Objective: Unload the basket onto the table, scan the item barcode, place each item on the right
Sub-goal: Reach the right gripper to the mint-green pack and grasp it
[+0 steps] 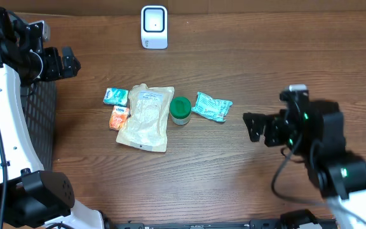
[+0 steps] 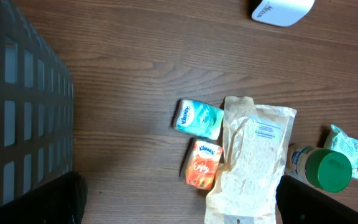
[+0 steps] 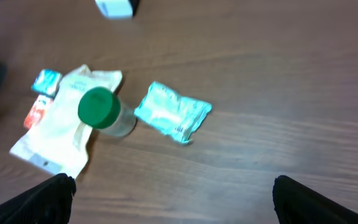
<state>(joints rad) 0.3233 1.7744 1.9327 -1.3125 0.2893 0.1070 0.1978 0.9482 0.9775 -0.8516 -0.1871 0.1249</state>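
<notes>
A white barcode scanner [image 1: 154, 27] stands at the back of the wooden table. Several items lie in a cluster at the middle: a teal tissue pack [image 1: 115, 96], an orange tissue pack [image 1: 119, 117], a beige pouch [image 1: 145, 117], a green-lidded jar [image 1: 180, 109] and a teal crinkled packet [image 1: 211, 107]. No barcode shows from here. My left gripper [image 1: 68, 62] hangs open at the back left, apart from the items. My right gripper [image 1: 255, 126] stands open to the right of the crinkled packet [image 3: 172, 112]. The jar [image 3: 102, 111] and pouch [image 2: 250, 160] show in the wrist views.
A dark mesh basket [image 1: 38, 127] sits along the left edge of the table, also seen in the left wrist view as the basket [image 2: 20, 99]. Bare wood lies between the cluster and my right gripper.
</notes>
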